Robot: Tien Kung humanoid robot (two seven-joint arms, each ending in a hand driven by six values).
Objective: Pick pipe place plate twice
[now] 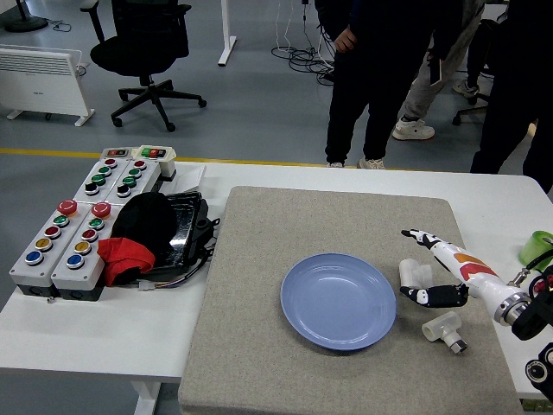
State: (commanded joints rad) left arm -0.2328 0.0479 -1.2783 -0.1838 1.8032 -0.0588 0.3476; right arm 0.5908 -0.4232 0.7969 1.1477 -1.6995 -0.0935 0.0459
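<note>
A blue plate [338, 300] lies on the grey mat [259, 259], holding nothing. Two white pipe fittings lie to its right: one [415, 274] between the fingers of my right hand, the other [445, 329] nearer the front edge, just below the hand. My right hand [432, 268] comes in from the right with white, orange and black fingers spread open; its fingers reach around the upper pipe fitting without closing on it. The left arm is out of view.
Several grey button boxes [73, 233] stand at the left with a black and red bundle of cloth and gear [151, 238] beside them. A green object [537, 249] sits at the right edge. People stand beyond the table's far side [380, 78].
</note>
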